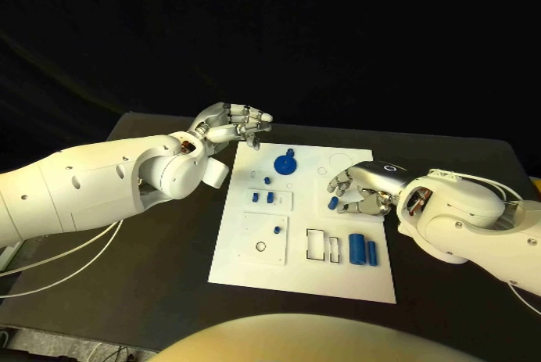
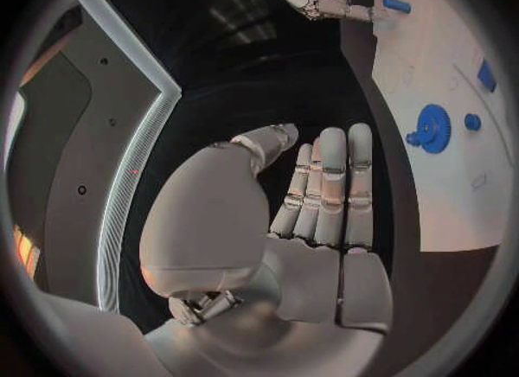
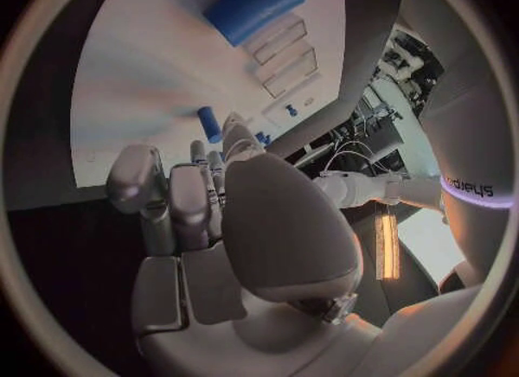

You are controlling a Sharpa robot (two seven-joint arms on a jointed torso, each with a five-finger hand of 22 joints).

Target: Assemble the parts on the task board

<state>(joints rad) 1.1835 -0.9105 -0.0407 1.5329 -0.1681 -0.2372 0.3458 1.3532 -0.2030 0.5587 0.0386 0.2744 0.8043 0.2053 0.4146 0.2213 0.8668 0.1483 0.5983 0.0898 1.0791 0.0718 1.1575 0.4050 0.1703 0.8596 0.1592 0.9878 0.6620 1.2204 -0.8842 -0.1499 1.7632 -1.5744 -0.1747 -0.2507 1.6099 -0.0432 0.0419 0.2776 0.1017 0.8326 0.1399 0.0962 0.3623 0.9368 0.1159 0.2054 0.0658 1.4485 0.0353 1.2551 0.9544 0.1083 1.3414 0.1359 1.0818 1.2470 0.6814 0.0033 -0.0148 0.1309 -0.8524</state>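
Cylinders (image 1: 362,249), blue, lie near your right hand (image 1: 359,191), fingers curled empty over the task board (image 1: 295,280); left hand (image 1: 231,124) spread, empty.

A lab: a black table (image 1: 169,245) with a white task board (image 1: 254,260), cabling around.

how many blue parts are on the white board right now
8 that I can see: a gear at the far end, four small pegs mid-board, one piece under the right hand, two cylinders near the front. The hand may hide more.

Black table (image 1: 169,245) against a dark backdrop; a glowing orange light strip (image 3: 384,247) beyond.
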